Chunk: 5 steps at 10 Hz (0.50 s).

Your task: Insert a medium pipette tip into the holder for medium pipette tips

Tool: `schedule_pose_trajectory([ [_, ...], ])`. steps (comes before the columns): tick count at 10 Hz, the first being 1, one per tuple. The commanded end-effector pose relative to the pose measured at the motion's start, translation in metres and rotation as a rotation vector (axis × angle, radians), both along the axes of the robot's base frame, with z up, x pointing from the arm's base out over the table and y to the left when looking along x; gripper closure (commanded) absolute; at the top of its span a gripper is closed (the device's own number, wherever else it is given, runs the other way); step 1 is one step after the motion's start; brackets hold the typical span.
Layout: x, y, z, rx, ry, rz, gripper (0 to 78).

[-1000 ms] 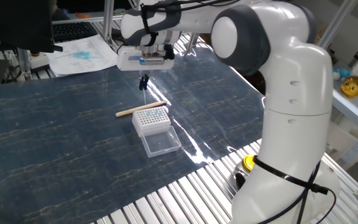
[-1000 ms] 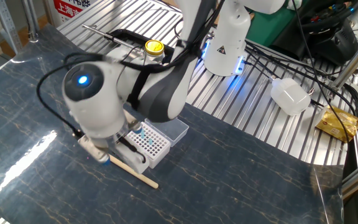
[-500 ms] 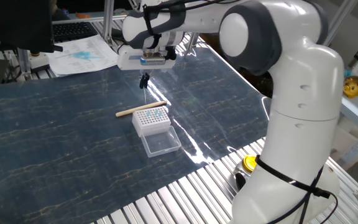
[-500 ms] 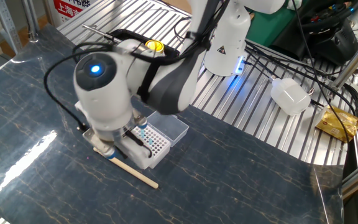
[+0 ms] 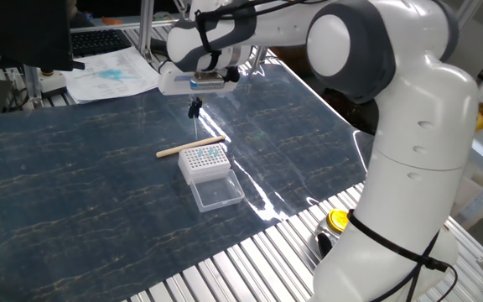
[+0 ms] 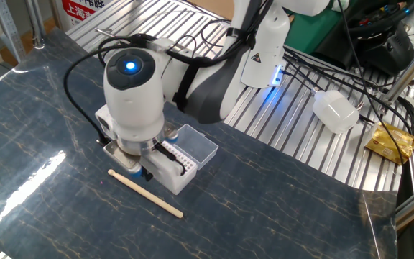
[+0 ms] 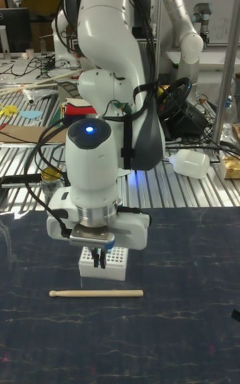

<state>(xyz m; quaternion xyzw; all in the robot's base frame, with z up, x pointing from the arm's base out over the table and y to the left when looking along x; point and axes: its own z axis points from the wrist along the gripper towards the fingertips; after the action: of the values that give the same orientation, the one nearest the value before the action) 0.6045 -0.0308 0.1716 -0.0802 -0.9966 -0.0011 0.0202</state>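
Note:
The holder (image 5: 204,161) is a small white rack with a grid of holes and a few teal tips, standing mid-mat; its clear lid (image 5: 218,193) lies open on the near side. My gripper (image 5: 194,109) hangs a little above the mat just beyond the holder, its fingers pressed together. A thin clear piece, the medium pipette tip (image 6: 148,175), shows at the fingers, right beside the holder (image 6: 172,173). The tall fixed view puts my gripper (image 7: 100,261) in front of the holder (image 7: 117,267). The white wrist hides most of the fingers.
A long beige wooden stick (image 5: 191,148) lies on the mat against the holder's far side. Papers (image 5: 111,71) sit at the back left. A yellow-capped item (image 5: 335,220) rests on the slatted metal near the robot's base. A white bottle (image 6: 335,109) lies on the slats.
The arm's upper links have swung round, and in the other fixed view the hand has shifted a little toward the holder. The fingers stay shut.

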Motion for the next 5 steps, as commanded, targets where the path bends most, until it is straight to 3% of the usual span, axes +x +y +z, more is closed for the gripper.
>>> schedule_pose_trajectory([
  [1, -0.0059, 0.0051, 0.0069, 0.006, 0.013, 0.007, 76.4],
  [5, -0.0043, 0.0042, 0.0059, 0.041, 0.019, -0.008, 76.4],
])
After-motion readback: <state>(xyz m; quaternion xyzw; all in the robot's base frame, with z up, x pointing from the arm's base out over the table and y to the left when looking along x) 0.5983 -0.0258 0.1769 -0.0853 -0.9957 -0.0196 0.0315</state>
